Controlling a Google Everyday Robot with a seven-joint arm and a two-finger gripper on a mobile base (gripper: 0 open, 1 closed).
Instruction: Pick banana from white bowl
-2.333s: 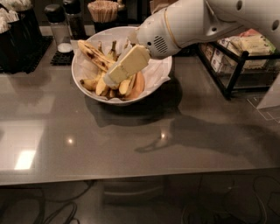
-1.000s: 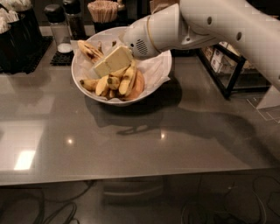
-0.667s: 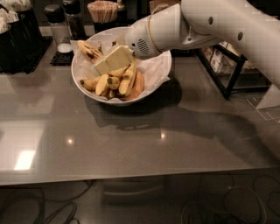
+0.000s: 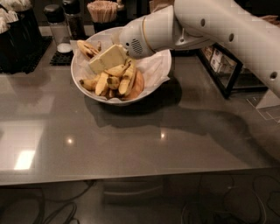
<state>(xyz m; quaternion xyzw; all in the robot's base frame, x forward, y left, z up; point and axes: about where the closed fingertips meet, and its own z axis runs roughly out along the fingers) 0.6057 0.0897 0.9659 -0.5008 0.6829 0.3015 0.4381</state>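
Note:
The white bowl [image 4: 117, 101] with its crinkled paper lining stands at the back of the grey table [image 4: 131, 144]. The banana [image 4: 86, 47], yellow with dark bruised patches, lies at the bowl's far left edge. A bunch of smaller yellow bananas [image 4: 114, 81] fills the bowl's front. My gripper [image 4: 107, 59], a cream block at the end of the white arm [image 4: 210, 26], reaches in from the right. It hangs low over the bowl's middle, right of the bruised banana and above the bunch. Whether it touches any fruit cannot be told.
A black wire rack [image 4: 227, 72] stands right of the bowl. Behind the bowl are a jar [image 4: 56, 19], a dark bottle [image 4: 72, 15] and a holder of wooden sticks [image 4: 103, 11]. A black container [image 4: 19, 37] and a black mat [image 4: 63, 57] are at the back left.
The gripper has moved left and deeper over the bowl since the earliest frame. Over the last second it has moved a little further left. The bananas lie as before.

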